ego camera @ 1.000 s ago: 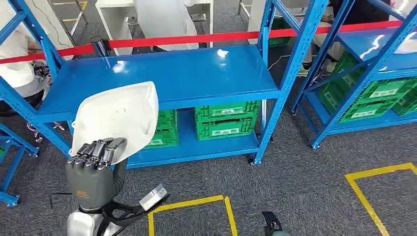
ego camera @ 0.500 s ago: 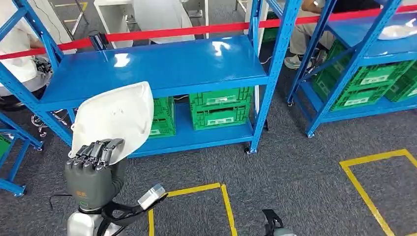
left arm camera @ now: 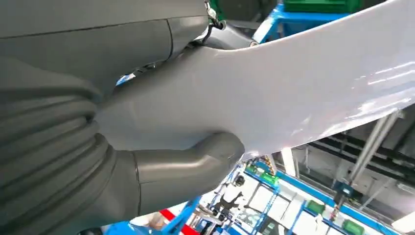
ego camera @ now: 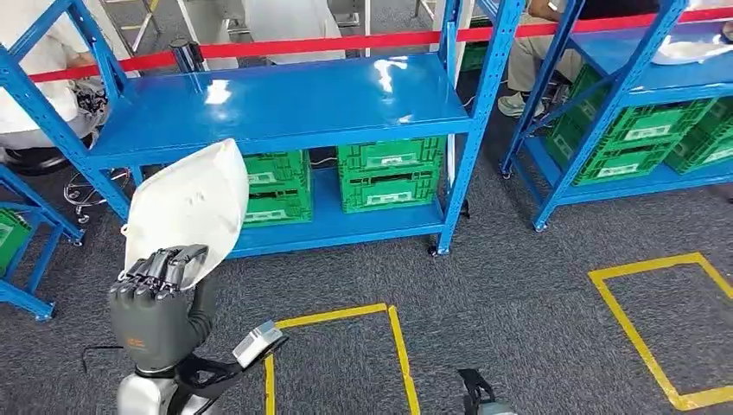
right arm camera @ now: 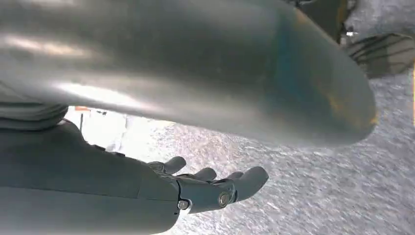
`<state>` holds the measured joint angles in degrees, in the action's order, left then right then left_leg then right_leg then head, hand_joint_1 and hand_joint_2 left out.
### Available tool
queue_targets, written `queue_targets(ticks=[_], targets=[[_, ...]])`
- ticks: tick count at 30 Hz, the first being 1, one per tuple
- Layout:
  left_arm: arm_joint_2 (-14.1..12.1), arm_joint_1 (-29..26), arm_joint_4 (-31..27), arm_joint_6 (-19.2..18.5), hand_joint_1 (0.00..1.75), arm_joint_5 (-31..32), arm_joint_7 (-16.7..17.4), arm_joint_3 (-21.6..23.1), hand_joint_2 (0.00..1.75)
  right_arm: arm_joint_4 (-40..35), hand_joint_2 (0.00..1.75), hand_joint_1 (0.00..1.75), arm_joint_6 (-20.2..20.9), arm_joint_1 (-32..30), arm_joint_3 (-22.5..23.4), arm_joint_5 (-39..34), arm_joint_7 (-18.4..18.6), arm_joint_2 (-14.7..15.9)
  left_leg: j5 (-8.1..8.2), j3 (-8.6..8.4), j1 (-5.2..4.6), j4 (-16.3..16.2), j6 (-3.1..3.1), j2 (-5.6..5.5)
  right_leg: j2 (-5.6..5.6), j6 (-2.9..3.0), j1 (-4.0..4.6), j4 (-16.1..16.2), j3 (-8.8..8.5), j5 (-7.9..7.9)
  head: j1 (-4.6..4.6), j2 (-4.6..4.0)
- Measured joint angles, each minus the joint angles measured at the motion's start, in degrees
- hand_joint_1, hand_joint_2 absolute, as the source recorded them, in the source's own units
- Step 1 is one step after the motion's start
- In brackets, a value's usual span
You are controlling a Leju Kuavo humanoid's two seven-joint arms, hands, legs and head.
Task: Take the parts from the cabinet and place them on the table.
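Camera view shifted; white part (ego camera: 188, 206) more edge-on.

Dark grey left hand (ego camera: 160, 298) with ribbed cover, silver forearm (small orange marking on the hand's back).

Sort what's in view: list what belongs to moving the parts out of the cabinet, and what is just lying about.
Belongs to the job:
- white part, gripped by the left hand
- blue cabinet, its upper shelf bare
- right hand, holding nothing, fingers extended

Just lying about:
- green crates on the lower shelf
- red barrier tape
- yellow floor markings
- second blue rack with a white item
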<state>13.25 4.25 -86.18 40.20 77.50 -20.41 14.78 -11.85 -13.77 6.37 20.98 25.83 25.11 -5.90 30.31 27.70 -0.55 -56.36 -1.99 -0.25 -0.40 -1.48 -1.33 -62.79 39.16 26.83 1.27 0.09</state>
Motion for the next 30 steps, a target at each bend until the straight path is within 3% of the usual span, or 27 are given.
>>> queue_targets(ticks=[2,3,4,5,7,8,9,12,13,14,15,17,18,19,20,21,23,24,25,28,29,30], targets=[[-0.02,-0.11,0.26,0.00,1.75,-0.07,0.00,0.15,1.75,-0.02,0.00,0.00,-0.04,-0.19,0.00,0.04,0.06,-0.04,-0.77,1.21,-0.17,-0.28,-0.15,-0.07,0.20,-0.26,0.02,-9.42,3.52,5.44,0.09,0.00],[-0.04,-0.14,0.42,0.00,1.75,-0.09,0.00,0.15,1.75,0.00,0.00,0.00,-0.07,-0.24,0.00,0.07,0.06,-0.04,-1.04,1.58,-0.19,-0.55,-0.08,-0.22,0.28,-0.33,0.09,-12.77,4.51,6.81,0.09,0.00],[-0.07,-0.17,0.59,0.00,1.75,-0.43,0.00,0.15,1.75,0.00,0.00,0.00,-0.15,-0.31,0.00,0.09,0.06,-0.04,-1.29,2.20,-0.19,-0.91,0.09,-0.66,0.30,-0.35,0.15,-13.53,4.29,6.85,0.09,0.00],[-0.07,-0.21,0.74,0.00,1.75,-0.89,0.06,0.17,1.75,-0.02,0.00,0.00,-0.22,-0.37,0.00,0.18,0.06,-0.04,-1.43,2.74,-0.16,-1.34,0.26,-1.00,0.33,-0.32,0.14,-11.54,2.60,5.75,0.11,0.00],[-0.09,-0.18,1.05,-0.02,1.75,-2.78,0.24,0.35,1.75,-0.02,0.00,0.00,-0.33,-0.40,0.00,0.24,0.06,0.00,-1.48,3.54,-0.11,-2.26,0.45,-1.63,0.83,-0.06,0.12,-1.98,-3.82,1.92,0.11,0.00],[-0.09,-0.15,1.11,-0.15,1.75,-3.98,0.35,0.59,1.75,-0.02,0.00,0.00,-0.48,-0.37,0.02,0.24,0.04,0.02,-1.38,4.00,-0.02,-2.83,0.66,-1.88,2.56,0.26,0.03,2.36,-6.07,2.13,0.09,0.00],[-0.11,-0.10,1.11,-0.39,1.75,-4.99,0.33,0.72,1.75,-0.02,0.00,0.00,-0.48,-0.41,0.04,0.24,0.02,0.00,-1.29,4.63,-0.49,-3.38,1.08,-2.11,3.01,0.31,0.22,2.74,-6.31,2.45,0.09,0.00],[-0.39,-0.19,1.11,-1.47,1.75,-8.64,-0.22,1.27,1.75,0.00,0.00,0.00,-0.57,-0.48,0.24,0.35,0.32,-0.02,-1.99,4.91,0.03,-2.97,2.18,-3.23,1.45,1.23,0.53,2.62,-6.02,2.02,0.06,0.00],[-0.48,-0.21,1.07,-1.64,1.75,-9.44,-0.44,1.27,1.75,0.00,0.00,0.00,-0.57,-0.37,0.24,0.42,0.70,-0.11,-1.99,5.31,-0.25,-3.01,2.48,-3.62,0.95,1.74,0.22,3.13,-6.16,1.69,0.09,0.00],[-0.61,-0.32,0.96,-1.64,1.75,-10.36,-0.81,1.27,1.75,-0.02,0.00,0.00,-0.55,-0.26,0.26,0.46,0.87,-0.15,-1.40,5.41,-0.17,-3.79,2.74,-2.74,0.30,2.08,0.02,3.39,-6.27,1.47,0.06,0.00],[-0.72,-0.27,0.70,-1.51,1.75,-10.97,-1.09,1.29,1.75,-0.02,0.00,0.00,-0.55,-0.27,0.28,0.59,0.85,-0.13,0.21,6.50,-0.14,-5.97,3.12,-1.53,-0.02,2.34,-0.02,3.44,-6.20,1.39,-0.46,0.00],[-0.92,-0.37,0.52,-1.11,1.75,-11.43,-1.84,1.38,1.75,-0.02,0.00,0.00,-0.46,-0.40,0.33,0.68,0.90,-0.13,4.47,10.37,0.36,-14.32,3.74,-0.61,-1.15,2.48,0.01,3.43,-6.03,1.34,-0.55,0.00],[-1.09,-0.52,0.52,-0.90,1.75,-11.54,-2.01,1.38,1.75,-0.02,0.00,0.00,-0.39,-0.43,0.33,0.70,0.92,-0.13,5.89,12.29,0.52,-18.39,4.00,-0.49,-1.80,2.49,0.01,3.42,-5.87,1.32,-0.57,0.00],[-1.20,-0.62,0.52,-0.74,1.75,-11.63,-2.25,1.38,1.75,-0.02,0.00,0.00,-0.39,-0.42,0.33,0.74,0.92,-0.13,5.85,12.96,0.69,-19.87,4.12,-0.40,-2.36,2.48,-0.03,3.41,-5.80,1.27,-0.57,0.00],[-1.27,-0.64,0.55,-0.72,1.75,-11.97,-2.40,1.38,1.75,-0.02,0.00,0.00,-0.39,-0.42,0.33,0.74,0.92,-0.15,4.51,12.24,0.87,-18.62,4.21,-0.28,-2.80,2.44,-0.05,3.41,-5.80,1.24,-0.57,0.00],[-1.27,-0.62,0.55,-0.70,1.75,-12.20,-2.43,1.38,1.75,-0.02,0.00,0.00,-0.39,-0.39,0.35,0.74,0.92,-0.15,2.44,10.42,0.99,-15.29,4.21,-0.01,-3.28,2.36,-0.08,3.40,-5.83,1.21,-0.57,0.00],[-1.27,-0.50,0.48,-0.59,1.75,-12.35,-2.45,1.38,1.75,-0.02,0.00,0.00,-0.39,-0.24,0.35,0.77,0.92,-0.15,-1.88,4.84,1.04,-5.22,4.00,1.38,-4.00,2.01,-0.17,3.40,-5.98,1.10,-0.57,0.00],[-1.27,-0.30,0.48,-0.52,1.75,-12.35,-2.51,1.38,1.75,-0.02,0.00,0.00,-0.39,-0.19,0.35,0.81,0.92,-0.15,-1.04,3.80,0.57,-2.47,3.74,2.85,-4.32,1.55,0.17,3.30,-5.87,1.10,-0.61,0.00],[-1.29,-0.26,0.46,-0.50,1.75,-12.35,-2.54,1.38,1.75,-0.02,0.00,0.00,-0.39,-0.13,0.35,0.94,0.87,-0.15,-1.50,4.06,0.44,-2.43,3.02,2.22,-4.52,1.11,0.16,3.34,-5.80,0.95,-0.44,0.00],[-1.40,-0.31,0.44,-0.37,1.75,-12.33,-2.73,1.33,1.75,-0.02,0.00,0.00,-0.66,0.00,0.35,1.22,0.92,-0.31,-1.96,4.60,0.04,-2.06,1.79,0.93,-5.60,-0.06,-0.10,3.93,-6.11,0.48,-0.50,0.00],[-1.38,-0.35,0.33,-0.28,1.75,-12.31,-2.86,1.33,1.75,-0.02,0.00,0.00,-0.74,0.03,0.35,1.29,0.94,-0.33,-2.56,3.94,0.52,-1.46,1.22,0.55,-4.60,-0.55,-0.41,3.67,-5.98,0.87,-0.39,0.00],[-1.38,-0.19,0.33,-0.09,1.75,-12.20,-2.91,1.33,1.75,-0.04,0.00,0.00,-0.79,0.09,0.37,1.38,0.92,-0.26,-2.83,3.99,0.47,-1.36,0.92,0.19,-2.27,-0.62,-0.39,1.90,-5.35,2.47,-0.39,0.00]])
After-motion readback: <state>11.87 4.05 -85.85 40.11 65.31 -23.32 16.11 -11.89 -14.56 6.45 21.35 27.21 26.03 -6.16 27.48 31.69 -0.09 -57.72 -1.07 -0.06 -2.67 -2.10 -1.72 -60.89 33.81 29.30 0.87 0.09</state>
